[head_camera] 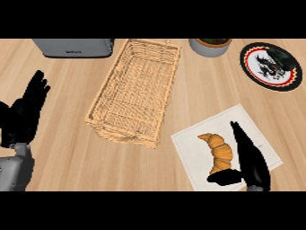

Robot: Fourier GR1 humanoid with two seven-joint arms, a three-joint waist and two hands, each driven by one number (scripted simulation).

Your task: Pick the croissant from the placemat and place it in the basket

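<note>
Wooden counter point(69, 166) carried a long wicker basket point(137, 90) running from its far edge toward the middle, with a white placemat point(194, 148) near the front right corner. On the placemat lay the croissant point(216, 152), the right hand point(249, 155) just beside it with fingers straight and thumb at its near end. The left hand point(19, 114) rested open by the left edge.

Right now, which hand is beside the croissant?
The right hand, fingers straight along the croissant on the placemat; the left hand rests far left.
</note>
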